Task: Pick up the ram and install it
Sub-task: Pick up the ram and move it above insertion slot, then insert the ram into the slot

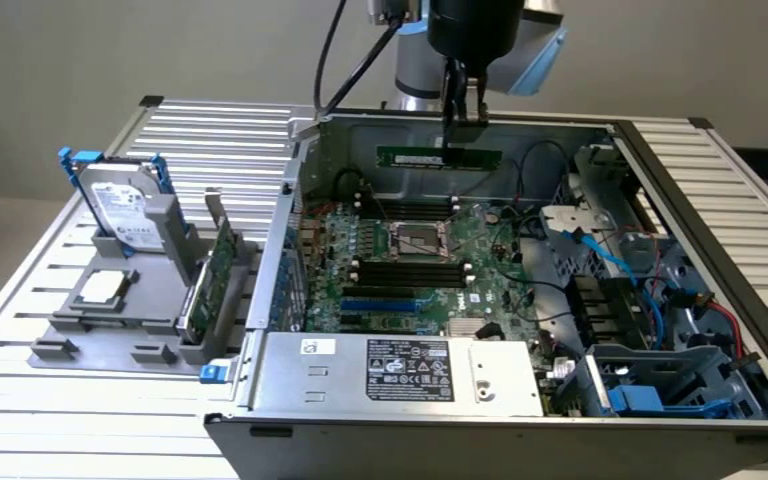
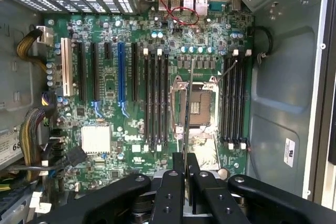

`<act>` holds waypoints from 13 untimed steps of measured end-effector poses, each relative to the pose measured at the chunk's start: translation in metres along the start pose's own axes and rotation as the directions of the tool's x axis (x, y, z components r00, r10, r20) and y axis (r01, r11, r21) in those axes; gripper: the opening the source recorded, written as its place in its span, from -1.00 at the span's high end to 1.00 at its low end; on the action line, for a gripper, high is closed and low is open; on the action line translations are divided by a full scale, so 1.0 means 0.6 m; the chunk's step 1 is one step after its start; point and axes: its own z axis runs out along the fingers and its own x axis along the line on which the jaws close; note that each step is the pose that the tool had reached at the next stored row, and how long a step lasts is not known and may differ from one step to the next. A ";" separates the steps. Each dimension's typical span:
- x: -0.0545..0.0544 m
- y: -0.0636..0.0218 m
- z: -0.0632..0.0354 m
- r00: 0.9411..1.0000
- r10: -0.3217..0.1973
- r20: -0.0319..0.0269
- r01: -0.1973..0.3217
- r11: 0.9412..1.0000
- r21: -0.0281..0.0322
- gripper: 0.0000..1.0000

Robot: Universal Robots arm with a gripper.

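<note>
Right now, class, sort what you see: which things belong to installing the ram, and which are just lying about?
Job: gripper, the ram it holds, memory slots.
Lying about: hard drive, expansion card, power supply.

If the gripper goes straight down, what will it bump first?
The gripper holds the ram, so that would touch first, probably near the edge of the CPU socket, beside the memory slots. Depth is hard to judge.
</note>
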 end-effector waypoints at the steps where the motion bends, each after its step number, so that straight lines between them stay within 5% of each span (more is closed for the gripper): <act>1: 0.000 0.000 0.001 1.000 0.000 -0.002 0.000 1.000 -0.002 0.72; 4: 0.000 0.000 0.002 1.000 0.000 -0.007 0.000 1.000 -0.004 0.72; 13: 0.000 0.000 0.002 1.000 0.000 -0.008 0.000 1.000 -0.004 0.72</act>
